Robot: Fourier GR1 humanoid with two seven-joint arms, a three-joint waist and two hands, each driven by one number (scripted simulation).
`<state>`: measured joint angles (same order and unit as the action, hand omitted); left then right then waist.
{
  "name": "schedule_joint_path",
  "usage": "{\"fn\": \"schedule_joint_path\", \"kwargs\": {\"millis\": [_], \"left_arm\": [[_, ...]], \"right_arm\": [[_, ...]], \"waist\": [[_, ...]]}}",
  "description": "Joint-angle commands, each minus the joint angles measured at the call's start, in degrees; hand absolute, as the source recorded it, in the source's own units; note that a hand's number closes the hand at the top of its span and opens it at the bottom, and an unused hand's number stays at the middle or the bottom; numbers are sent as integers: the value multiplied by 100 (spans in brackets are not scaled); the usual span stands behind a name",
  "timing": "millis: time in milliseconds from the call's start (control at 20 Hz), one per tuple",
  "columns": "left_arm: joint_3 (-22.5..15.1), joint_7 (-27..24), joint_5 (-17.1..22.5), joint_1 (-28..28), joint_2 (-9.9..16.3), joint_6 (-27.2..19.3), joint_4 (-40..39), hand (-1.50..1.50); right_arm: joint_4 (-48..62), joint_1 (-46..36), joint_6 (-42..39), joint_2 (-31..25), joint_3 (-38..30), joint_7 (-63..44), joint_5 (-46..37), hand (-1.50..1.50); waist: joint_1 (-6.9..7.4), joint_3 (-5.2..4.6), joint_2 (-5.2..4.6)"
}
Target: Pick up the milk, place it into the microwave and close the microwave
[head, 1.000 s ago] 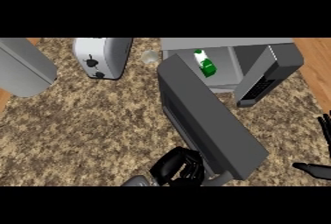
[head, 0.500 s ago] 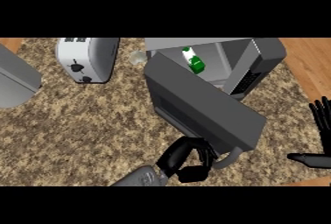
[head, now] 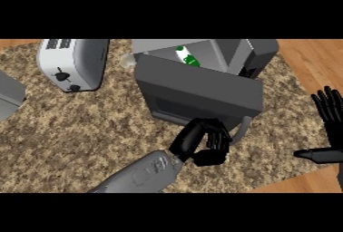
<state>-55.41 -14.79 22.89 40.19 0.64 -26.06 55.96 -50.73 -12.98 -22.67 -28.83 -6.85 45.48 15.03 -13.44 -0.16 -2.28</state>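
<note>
The milk [head: 188, 56], a white carton with green markings, lies inside the grey microwave [head: 258, 50] at the top centre. Only its upper part shows above the door. The microwave door [head: 201, 93] is swung partway over the opening, with its handle [head: 244, 129] at the lower right corner. My left hand [head: 203, 142] is against the door's lower edge beside the handle, fingers curled, holding nothing. My right hand [head: 330, 118] rests open at the right edge, fingers up, apart from the microwave.
A silver toaster [head: 74, 63] stands at the upper left of the speckled counter [head: 74, 136]. A grey object [head: 9, 96] pokes in at the left edge. Wood surface [head: 305, 59] lies to the right.
The microwave door has swung further over the opening, hiding more of the milk. My left hand has followed the door's lower edge. The right hand stays open at the right edge.
</note>
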Motion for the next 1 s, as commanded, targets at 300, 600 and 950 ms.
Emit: {"fn": "schedule_joint_path", "kwargs": {"millis": [300,600,950], "left_arm": [[410,-2,574,1218,-62,-326,-472,150],[535,-28,826,1656,-61,-447,-784,150],[712,31,1052,2184,-59,-487,-1239,150]], "right_arm": [[-429,-410,-491,-194,95,-96,277,-150],[-643,-595,-760,-274,185,-318,516,-150],[-824,-814,-894,-292,294,-596,726,-150]], "waist": [[-478,20,-143],[-700,34,-222],[-873,52,-329]]}}
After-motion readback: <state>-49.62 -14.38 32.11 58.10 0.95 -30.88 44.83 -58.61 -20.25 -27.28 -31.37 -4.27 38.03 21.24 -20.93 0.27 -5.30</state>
